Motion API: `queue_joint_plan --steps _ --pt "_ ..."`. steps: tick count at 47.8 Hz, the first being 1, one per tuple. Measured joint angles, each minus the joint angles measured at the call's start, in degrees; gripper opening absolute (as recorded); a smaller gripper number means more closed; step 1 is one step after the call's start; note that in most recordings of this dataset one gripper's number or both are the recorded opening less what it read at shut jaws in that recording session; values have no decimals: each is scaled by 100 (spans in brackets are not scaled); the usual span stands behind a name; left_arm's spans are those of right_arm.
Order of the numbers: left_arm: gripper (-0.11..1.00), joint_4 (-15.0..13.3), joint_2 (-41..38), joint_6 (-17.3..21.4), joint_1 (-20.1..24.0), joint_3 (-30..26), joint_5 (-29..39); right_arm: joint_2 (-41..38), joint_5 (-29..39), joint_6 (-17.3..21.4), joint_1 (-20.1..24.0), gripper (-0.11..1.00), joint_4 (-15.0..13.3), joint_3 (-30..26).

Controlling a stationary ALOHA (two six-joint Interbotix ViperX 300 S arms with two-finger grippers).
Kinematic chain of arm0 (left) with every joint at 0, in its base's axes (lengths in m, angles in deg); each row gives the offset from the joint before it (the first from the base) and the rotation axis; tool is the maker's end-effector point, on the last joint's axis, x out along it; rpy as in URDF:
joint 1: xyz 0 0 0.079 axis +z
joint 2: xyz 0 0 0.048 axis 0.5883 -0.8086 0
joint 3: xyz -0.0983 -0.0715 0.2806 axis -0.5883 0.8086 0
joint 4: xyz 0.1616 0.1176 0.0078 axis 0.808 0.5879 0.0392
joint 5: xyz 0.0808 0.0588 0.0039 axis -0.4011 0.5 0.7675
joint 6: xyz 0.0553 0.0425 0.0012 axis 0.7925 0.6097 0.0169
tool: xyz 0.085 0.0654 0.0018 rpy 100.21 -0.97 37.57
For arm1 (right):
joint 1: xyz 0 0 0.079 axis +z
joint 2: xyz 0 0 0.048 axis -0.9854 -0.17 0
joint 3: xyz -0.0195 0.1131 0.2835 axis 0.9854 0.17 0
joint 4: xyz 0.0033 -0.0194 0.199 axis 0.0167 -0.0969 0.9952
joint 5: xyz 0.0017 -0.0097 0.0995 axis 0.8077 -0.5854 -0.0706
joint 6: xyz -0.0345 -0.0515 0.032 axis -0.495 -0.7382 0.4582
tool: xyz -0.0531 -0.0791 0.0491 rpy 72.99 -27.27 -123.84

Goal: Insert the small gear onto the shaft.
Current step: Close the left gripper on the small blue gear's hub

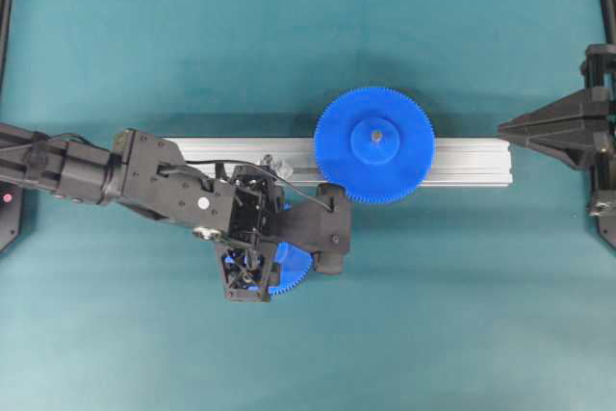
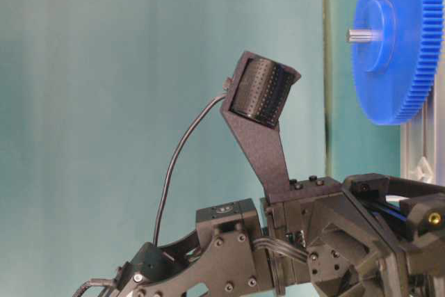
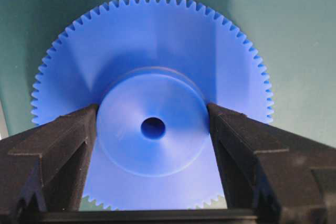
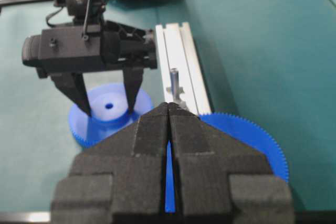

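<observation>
Blue plastic, finely toothed, the small gear (image 3: 152,129) lies flat on the teal tabletop (image 1: 433,315), directly beneath the left hand (image 4: 107,113). In the left wrist view the two black fingers (image 3: 58,150) stand on either side of the gear's raised round hub, at or just off its rim; whether they already press on it cannot be told, so the grasp counts as unconfirmed. The gear is not yet lifted.

Beyond and to one side of the left hand, the short silver metal shaft (image 4: 174,80) stands upright on its translucent whitish bracket, mounted on the long grooved aluminium rail (image 1: 462,163). Farther along the rail from the hand sits the wider blue gear (image 1: 375,144) on its own pin, well apart from the small gear.

The right hand (image 4: 169,109) is raised well above the right side of the tabletop with its fingers pressed together, holding nothing.

Likely hazards:
- The hub is smooth and round, so an off-centre squeeze could let the gear slip or tilt on lifting.
- A tilted gear would bring its small centre hole askew onto the thin shaft and jam.
- The toothed rims could clash on descent, since the wider gear stands close to the shaft.
</observation>
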Motion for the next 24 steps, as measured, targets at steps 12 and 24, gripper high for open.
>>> queue_joint_plan --steps 12,24 --pt "69 0 9 9 0 0 0 35 53 0 0 3 9 0" --pt "69 0 9 9 0 0 0 44 79 0 0 3 9 0"
